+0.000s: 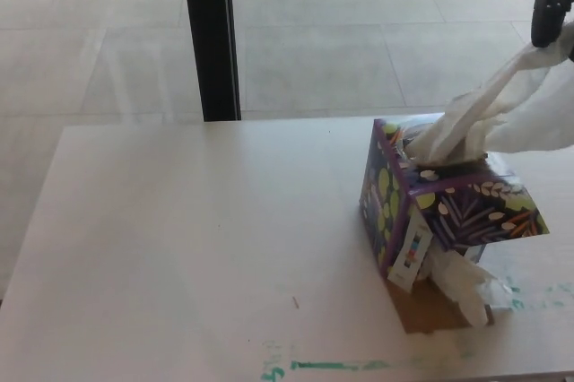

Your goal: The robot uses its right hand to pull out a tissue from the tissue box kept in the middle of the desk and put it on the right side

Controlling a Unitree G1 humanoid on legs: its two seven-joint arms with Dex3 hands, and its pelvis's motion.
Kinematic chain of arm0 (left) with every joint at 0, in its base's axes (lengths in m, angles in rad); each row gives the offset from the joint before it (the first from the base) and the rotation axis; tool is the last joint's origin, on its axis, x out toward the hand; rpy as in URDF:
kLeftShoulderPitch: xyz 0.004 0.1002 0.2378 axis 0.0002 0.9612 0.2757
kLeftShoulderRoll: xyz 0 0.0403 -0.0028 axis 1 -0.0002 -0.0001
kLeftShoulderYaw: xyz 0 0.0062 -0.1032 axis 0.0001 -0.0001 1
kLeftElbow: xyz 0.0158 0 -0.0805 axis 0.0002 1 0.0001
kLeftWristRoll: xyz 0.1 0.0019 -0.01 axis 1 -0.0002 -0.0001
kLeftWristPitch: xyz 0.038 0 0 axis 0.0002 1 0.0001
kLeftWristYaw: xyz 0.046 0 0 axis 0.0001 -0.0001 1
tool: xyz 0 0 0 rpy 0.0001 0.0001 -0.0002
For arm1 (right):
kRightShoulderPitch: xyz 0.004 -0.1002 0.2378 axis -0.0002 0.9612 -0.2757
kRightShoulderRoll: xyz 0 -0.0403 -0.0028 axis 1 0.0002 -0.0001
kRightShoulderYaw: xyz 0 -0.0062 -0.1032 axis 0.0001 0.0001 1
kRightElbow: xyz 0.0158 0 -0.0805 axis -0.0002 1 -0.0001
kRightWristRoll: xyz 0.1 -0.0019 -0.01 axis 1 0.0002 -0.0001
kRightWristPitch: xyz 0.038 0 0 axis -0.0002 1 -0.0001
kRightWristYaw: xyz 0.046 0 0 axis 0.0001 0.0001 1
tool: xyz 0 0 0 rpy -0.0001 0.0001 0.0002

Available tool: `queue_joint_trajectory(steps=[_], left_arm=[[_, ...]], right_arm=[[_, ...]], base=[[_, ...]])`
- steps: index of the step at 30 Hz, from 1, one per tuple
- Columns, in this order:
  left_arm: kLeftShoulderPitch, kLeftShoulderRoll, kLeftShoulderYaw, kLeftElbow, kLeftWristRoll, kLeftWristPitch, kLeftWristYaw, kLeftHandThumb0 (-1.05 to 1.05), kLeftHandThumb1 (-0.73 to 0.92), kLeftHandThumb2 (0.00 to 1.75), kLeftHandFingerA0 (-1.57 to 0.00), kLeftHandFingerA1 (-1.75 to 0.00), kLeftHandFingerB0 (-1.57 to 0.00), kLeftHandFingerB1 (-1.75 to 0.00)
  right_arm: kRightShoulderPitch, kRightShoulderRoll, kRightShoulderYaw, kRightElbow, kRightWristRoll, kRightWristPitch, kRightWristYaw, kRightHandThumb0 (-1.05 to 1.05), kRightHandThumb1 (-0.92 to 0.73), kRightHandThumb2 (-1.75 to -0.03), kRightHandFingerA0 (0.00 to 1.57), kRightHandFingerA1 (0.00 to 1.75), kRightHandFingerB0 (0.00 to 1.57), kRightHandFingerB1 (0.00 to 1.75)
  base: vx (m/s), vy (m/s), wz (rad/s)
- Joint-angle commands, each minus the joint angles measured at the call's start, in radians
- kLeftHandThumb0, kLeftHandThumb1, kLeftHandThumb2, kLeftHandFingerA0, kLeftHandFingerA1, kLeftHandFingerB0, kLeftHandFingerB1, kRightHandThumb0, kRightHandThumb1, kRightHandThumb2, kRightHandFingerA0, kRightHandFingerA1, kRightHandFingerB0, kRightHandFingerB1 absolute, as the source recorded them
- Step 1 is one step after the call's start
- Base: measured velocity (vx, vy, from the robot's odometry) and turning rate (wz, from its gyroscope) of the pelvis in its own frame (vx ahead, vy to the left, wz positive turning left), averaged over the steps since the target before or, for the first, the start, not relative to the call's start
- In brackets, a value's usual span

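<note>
While my right hand (553, 13) grips it, one tissue (502, 108) stretches up-right.
I see one tissue box (439, 207) on the desk (179, 238).

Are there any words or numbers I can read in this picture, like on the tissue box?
No text can be read here.
White tag with coloured marks, on the side of the tissue box: too small and blurred to read.
Green marks on the desk near its front edge: smudged paint, no letters that can be made out.
</note>
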Motion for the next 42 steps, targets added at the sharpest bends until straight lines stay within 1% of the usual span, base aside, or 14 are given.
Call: queue_joint_trajectory(steps=[1, 3, 6, 19, 21, 24, 25, 28, 29, 30, 34, 37, 38, 42], left_arm=[[0.038, 0.022, -0.025, 0.002, 0.03, -0.044, 0.013, -0.81, 0.91, 0.67, -0.3, -0.41, -0.54, -0.41], [0.033, 0.025, -0.032, 0.004, 0.036, -0.035, 0.013, -0.8, 0.73, 1.1, -0.26, -0.53, -0.45, -0.55], [0.034, 0.026, -0.035, 0.008, 0.037, -0.036, 0.012, -0.82, 0.91, 0.68, -0.3, -0.4, -0.51, -0.4], [0.053, 0.035, -0.022, 0.007, 0.013, -0.018, -0.003, -0.83, 0.9, 0.67, -0.25, -0.41, -0.52, -0.41], [0.052, 0.035, -0.014, 0.006, 0.004, -0.011, -0.012, -0.85, 0.74, 1.08, -0.19, -0.51, -0.44, -0.55], [0.057, 0.035, -0.02, 0.008, 0.012, -0.012, 0.002, -0.82, 0.9, 0.67, -0.26, -0.41, -0.54, -0.41], [0.056, 0.037, -0.024, 0.009, 0.016, -0.011, -0.001, -0.83, 0.91, 0.67, -0.24, -0.41, -0.52, -0.4], [0.065, 0.037, -0.024, 0.009, 0.016, -0.018, -0.004, -0.84, 0.9, 0.67, -0.26, -0.42, -0.53, -0.41], [0.066, 0.037, -0.024, 0.01, 0.016, -0.02, -0.01, -0.84, 0.73, 1.09, -0.2, -0.52, -0.45, -0.56], [0.066, 0.035, -0.02, 0.01, 0.012, -0.019, -0.009, -0.83, 0.9, 0.67, -0.26, -0.42, -0.52, -0.42], [0.067, 0.032, -0.019, 0.01, 0.011, -0.021, 0.0, -0.83, 0.9, 0.67, -0.27, -0.42, -0.55, -0.43], [0.064, 0.032, -0.015, 0.01, 0.006, -0.01, -0.002, -0.83, 0.9, 0.67, -0.26, -0.41, -0.5, -0.4], [0.066, 0.032, -0.018, 0.01, 0.009, -0.019, -0.002, -0.83, 0.9, 0.67, -0.26, -0.41, -0.53, -0.43], [0.074, 0.028, -0.028, 0.008, 0.018, -0.033, 0.004, -0.83, 0.91, 0.67, -0.28, -0.42, -0.51, -0.4]], right_arm=[[-0.151, -0.09, -0.156, 0.128, -0.057, -0.033, -0.471, -0.3, -0.38, -1.15, 1.31, 1.43, 1.05, 1.26], [-0.171, -0.105, -0.156, 0.142, -0.071, -0.035, -0.49, -0.32, -0.38, -1.16, 1.31, 1.44, 1.04, 1.25], [-0.186, -0.114, -0.156, 0.158, -0.08, -0.033, -0.509, -0.3, -0.39, -1.16, 1.27, 1.42, 1.05, 1.28], [-0.325, -0.233, -0.178, 0.296, -0.073, -0.09, -0.537, -0.27, -0.45, -1.11, 1.02, 1.75, 0.77, 1.68], [-0.348, -0.253, -0.176, 0.315, -0.079, -0.096, -0.54, -0.27, -0.46, -1.07, 1.01, 1.75, 0.75, 1.71], [-0.374, -0.264, -0.176, 0.339, -0.079, -0.091, -0.546, -0.3, -0.48, -1.02, 0.99, 1.75, 0.75, 1.69], [-0.388, -0.264, -0.178, 0.346, -0.079, -0.059, -0.537, -0.41, -0.5, -1.05, 1.21, 1.32, 0.88, 1.01], [-0.431, -0.297, -0.178, 0.374, -0.096, -0.062, -0.573, -0.33, -0.49, -1.0, 1.04, 1.75, 0.76, 1.72], [-0.443, -0.312, -0.168, 0.381, -0.111, -0.052, -0.575, -0.34, -0.52, -0.95, 1.03, 1.75, 0.82, 1.5], [-0.449, -0.316, -0.167, 0.385, -0.11, -0.054, -0.571, -0.33, -0.53, -0.85, 1.01, 1.75, 0.83, 1.46], [-0.495, -0.347, -0.159, 0.401, -0.112, -0.055, -0.564, -0.3, -0.46, -1.06, 1.02, 1.75, 0.73, 1.75], [-0.499, -0.373, -0.179, 0.403, -0.065, -0.119, -0.485, -0.3, -0.48, -0.77, 1.04, 1.75, 0.95, 1.22], [-0.477, -0.377, -0.175, 0.396, -0.059, -0.14, -0.454, -0.32, -0.41, -0.93, 1.27, 1.33, 0.89, 0.85], [-0.313, -0.367, -0.179, 0.309, -0.004, -0.236, -0.348, -0.21, -0.45, -1.12, 1.04, 1.53, 0.93, 1.23]], base=[[0.0, 0.0, 0.0], [0.0, 0.0, 0.0], [0.0, 0.0, 0.0], [0.0, 0.0, 0.0], [0.0, 0.0, 0.0], [0.0, 0.0, 0.0], [0.0, 0.0, 0.0], [0.0, 0.0, 0.0], [0.0, 0.0, 0.0], [0.0, 0.0, 0.0], [0.0, 0.0, 0.0], [0.0, 0.0, 0.0], [0.0, 0.0, 0.0], [0.0, 0.0, 0.0]])
